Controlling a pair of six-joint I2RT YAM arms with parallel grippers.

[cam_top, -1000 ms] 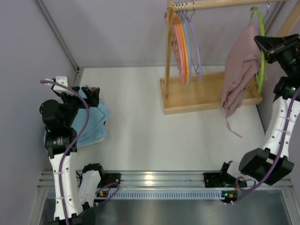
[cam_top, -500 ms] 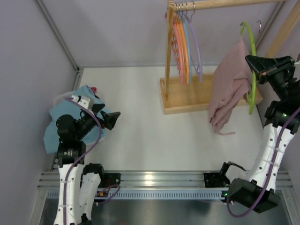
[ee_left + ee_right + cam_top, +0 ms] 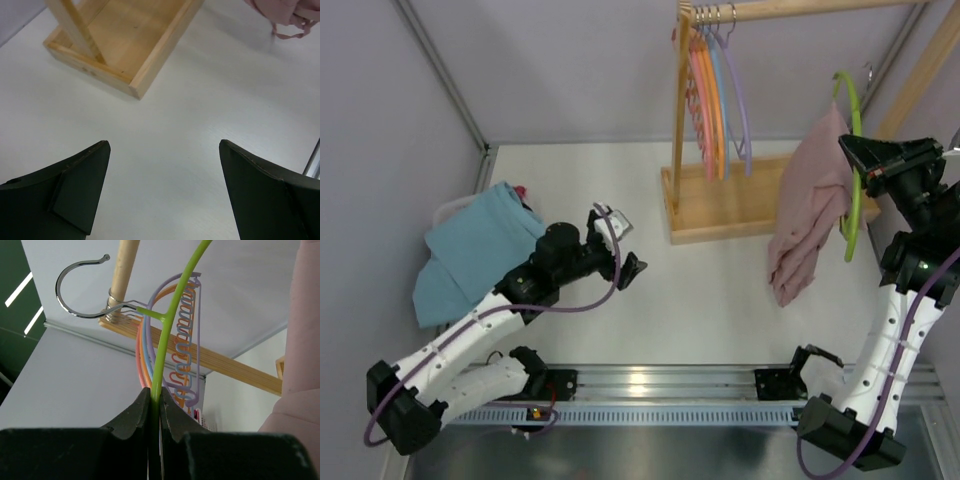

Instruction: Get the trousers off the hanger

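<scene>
At the frame's right, the right fingers [image 3: 850,150] clamp the green hanger [image 3: 853,185]; the left fingers [image 3: 623,245], spread wide and empty, should grip the trousers [image 3: 810,210] low and pull steadily.

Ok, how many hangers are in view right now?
5: four hangers bunched on the wooden rail, and the green hanger pinched in the right fingers. More may hide in the bunch.

The left arm reaches low and forward, angled toward the right, with its left gripper [image 3: 625,247] spread wide. The right arm stands tall, wrist bent leftward, and its right gripper [image 3: 155,392] is pinched tight on the green hanger [image 3: 165,315].
</scene>
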